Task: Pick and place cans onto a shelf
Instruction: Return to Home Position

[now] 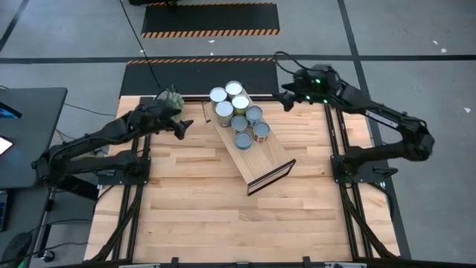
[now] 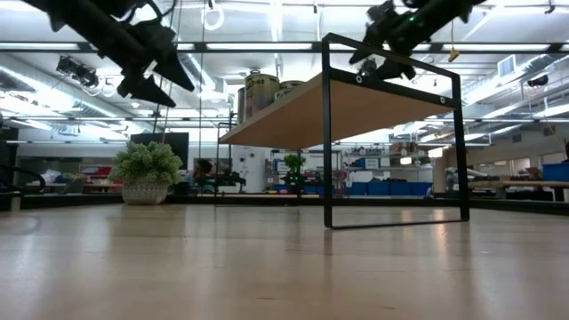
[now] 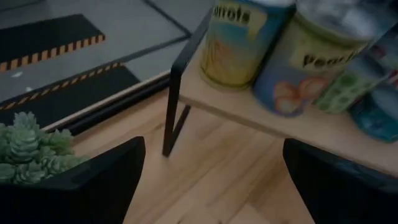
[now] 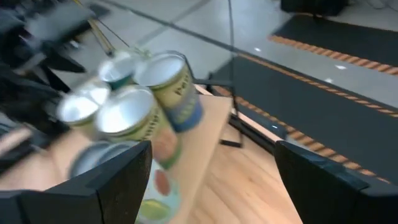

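Observation:
Several cans (image 1: 238, 113) with silvery tops and printed labels stand clustered on the far end of the shelf (image 1: 266, 158), a light-wood board on a dark frame that lies slantwise across the table. In the low view the cans (image 2: 260, 92) show on the raised board (image 2: 356, 107). My left gripper (image 1: 181, 128) hovers open to the left of the cans, above the table, and its wrist view shows the cans (image 3: 249, 43) ahead. My right gripper (image 1: 285, 100) hovers open to the right of the cans near the far edge, facing them (image 4: 143, 106). Neither holds anything.
A green spiky plant (image 1: 171, 97) in a pot stands at the far left of the table, close behind my left gripper. The shelf's dark end frame (image 1: 271, 177) stands toward the table's middle. Bare wooden tabletop (image 1: 223, 223) stretches toward the near edge.

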`<state>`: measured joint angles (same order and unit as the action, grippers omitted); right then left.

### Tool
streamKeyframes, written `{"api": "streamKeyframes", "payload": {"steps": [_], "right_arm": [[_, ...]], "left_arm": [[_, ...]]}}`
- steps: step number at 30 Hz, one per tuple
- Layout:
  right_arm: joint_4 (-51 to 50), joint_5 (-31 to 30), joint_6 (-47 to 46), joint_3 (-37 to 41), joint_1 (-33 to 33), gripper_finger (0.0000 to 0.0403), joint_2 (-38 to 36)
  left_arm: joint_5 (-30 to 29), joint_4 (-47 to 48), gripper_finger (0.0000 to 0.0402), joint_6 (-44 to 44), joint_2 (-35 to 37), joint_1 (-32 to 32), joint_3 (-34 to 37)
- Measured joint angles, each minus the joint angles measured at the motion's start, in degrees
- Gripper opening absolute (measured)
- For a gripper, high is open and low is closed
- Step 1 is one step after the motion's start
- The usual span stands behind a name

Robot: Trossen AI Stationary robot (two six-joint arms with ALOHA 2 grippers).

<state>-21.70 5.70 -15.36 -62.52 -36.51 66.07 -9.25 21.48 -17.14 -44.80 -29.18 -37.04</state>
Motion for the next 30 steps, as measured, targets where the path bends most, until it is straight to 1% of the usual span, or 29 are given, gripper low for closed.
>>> {"api": "streamKeyframes", "payload": {"steps": [7,15,21,25,30], "right_arm": [[8.98,2.60,-8.75,11.66,0.02,0.0345,-10.22],[21.34,2.83,-19.00,24.74,0.07,0.0345,-21.14],[29.46,2.90,-25.09,31.39,0.07,0.0345,-28.99],[29.71,0.39,-26.26,33.94,0.07,0.0345,-34.36],[29.73,-1.82,-28.00,37.35,0.07,0.0345,-39.88]], "left_arm": [[0.51,-7.26,0.0389,-5.77,7.84,0.60,4.69],[-0.46,-7.83,0.0389,-12.45,18.60,0.60,11.74],[-1.17,-7.80,0.0389,-17.44,26.04,1.36,14.58],[-4.37,-6.48,0.0389,-18.68,29.81,2.39,15.11],[-7.79,-4.63,0.0389,-18.96,32.91,3.89,15.11]]}}
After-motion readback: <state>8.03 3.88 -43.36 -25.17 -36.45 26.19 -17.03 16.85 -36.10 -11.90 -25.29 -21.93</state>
